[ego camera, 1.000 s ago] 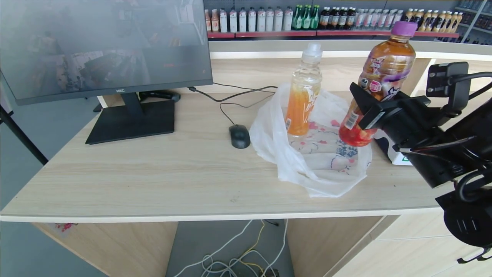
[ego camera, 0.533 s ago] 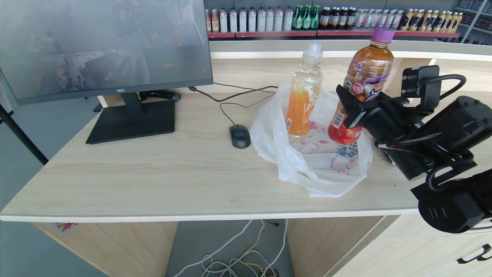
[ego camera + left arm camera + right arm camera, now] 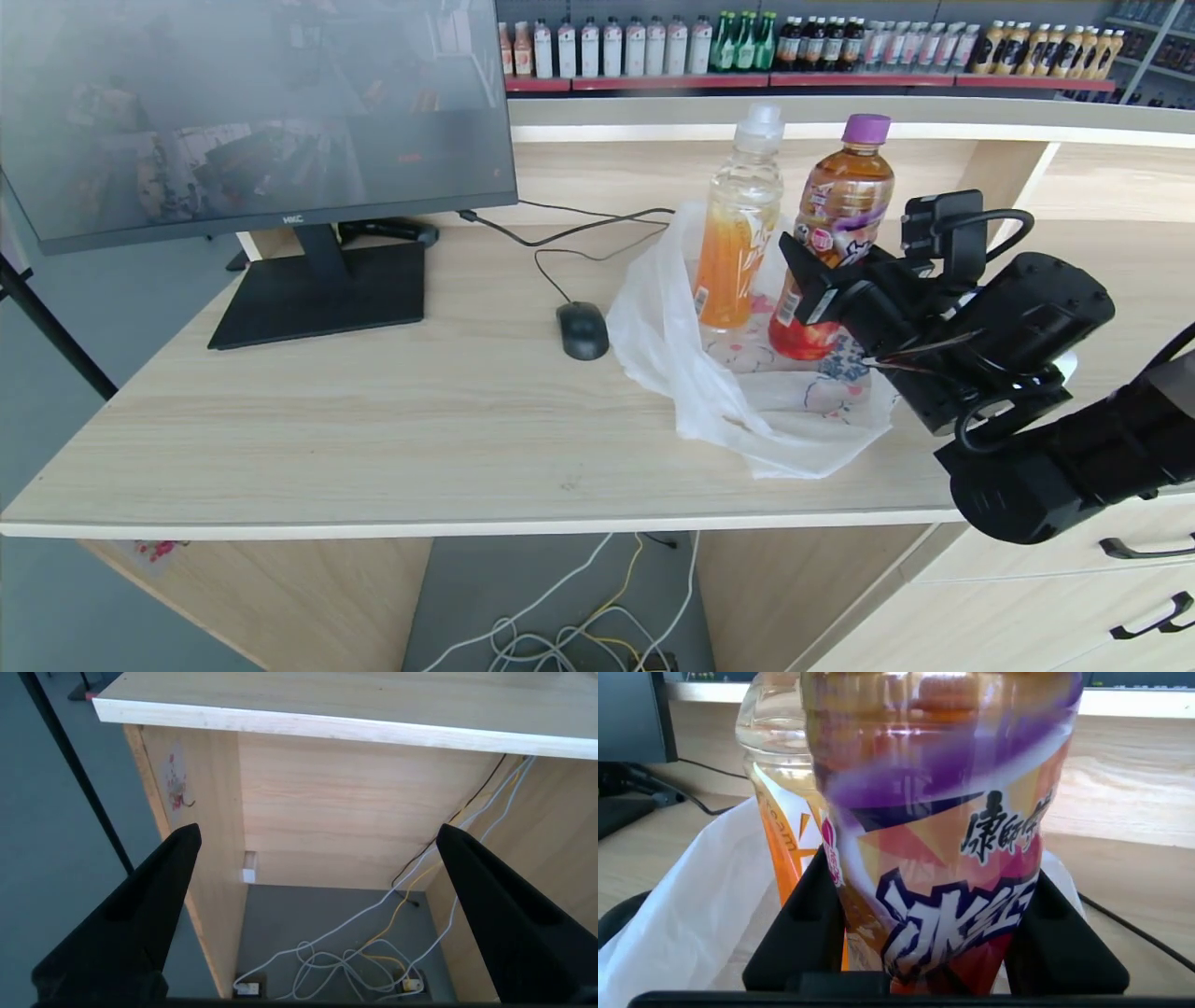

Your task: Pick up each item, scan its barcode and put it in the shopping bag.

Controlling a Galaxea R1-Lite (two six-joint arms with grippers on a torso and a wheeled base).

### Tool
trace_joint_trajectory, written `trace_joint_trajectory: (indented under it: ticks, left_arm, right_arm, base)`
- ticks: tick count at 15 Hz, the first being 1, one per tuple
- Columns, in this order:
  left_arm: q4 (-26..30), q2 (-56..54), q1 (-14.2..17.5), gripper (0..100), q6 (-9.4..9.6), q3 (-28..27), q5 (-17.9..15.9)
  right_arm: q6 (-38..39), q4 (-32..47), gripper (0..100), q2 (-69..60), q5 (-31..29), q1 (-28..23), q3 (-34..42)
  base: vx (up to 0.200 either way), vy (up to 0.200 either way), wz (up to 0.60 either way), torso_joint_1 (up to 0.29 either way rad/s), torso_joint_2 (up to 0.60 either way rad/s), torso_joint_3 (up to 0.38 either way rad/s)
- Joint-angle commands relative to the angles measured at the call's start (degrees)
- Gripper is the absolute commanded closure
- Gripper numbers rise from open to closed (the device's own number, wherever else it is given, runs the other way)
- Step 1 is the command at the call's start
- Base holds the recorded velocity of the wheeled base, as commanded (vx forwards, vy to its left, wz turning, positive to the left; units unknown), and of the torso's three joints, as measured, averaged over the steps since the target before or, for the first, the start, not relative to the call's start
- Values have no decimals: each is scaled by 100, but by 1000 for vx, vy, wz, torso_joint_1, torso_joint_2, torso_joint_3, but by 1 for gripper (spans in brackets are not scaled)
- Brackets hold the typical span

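Right jaws grip purple-capped bottle at shopping bag, toward worktop's right edge | left jaws spread wide apart

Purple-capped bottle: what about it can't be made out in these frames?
- Head view: the base of the purple-capped bottle is partly behind the right end effector; whether it touches the shopping bag is unclear.
- Right wrist view: its cap is cut off by the frame edge, and its base is hidden by the end effector.

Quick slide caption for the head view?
Right gripper holds a purple-capped bottle at the shopping bag, beside an orange bottle.
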Motion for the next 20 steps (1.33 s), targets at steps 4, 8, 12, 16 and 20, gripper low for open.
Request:
trace_joint_trajectory:
  ticks: [4,8,12,16,20]
  left_arm:
    - [0,-2,1,0,0,0,-5]
    - [0,-2,1,0,0,0,4]
    - [0,-2,1,0,0,0,4]
    - [0,-2,1,0,0,0,4]
    - [0,-2,1,0,0,0,4]
  right_arm:
    - [-1,-3,100,334,67,-225,-250]
    - [8,-3,100,448,85,-313,-417]
    - [-1,6,100,562,85,-304,-452]
    - [-1,-3,100,536,85,-304,-188]
    - [8,-3,100,518,85,-287,-65]
  base:
    - [0,0,0,0,0,0]
    - [0,0,0,0,0,0]
    - [0,0,0,0,0,0]
    - [0,0,0,0,0,0]
    - [0,0,0,0,0,0]
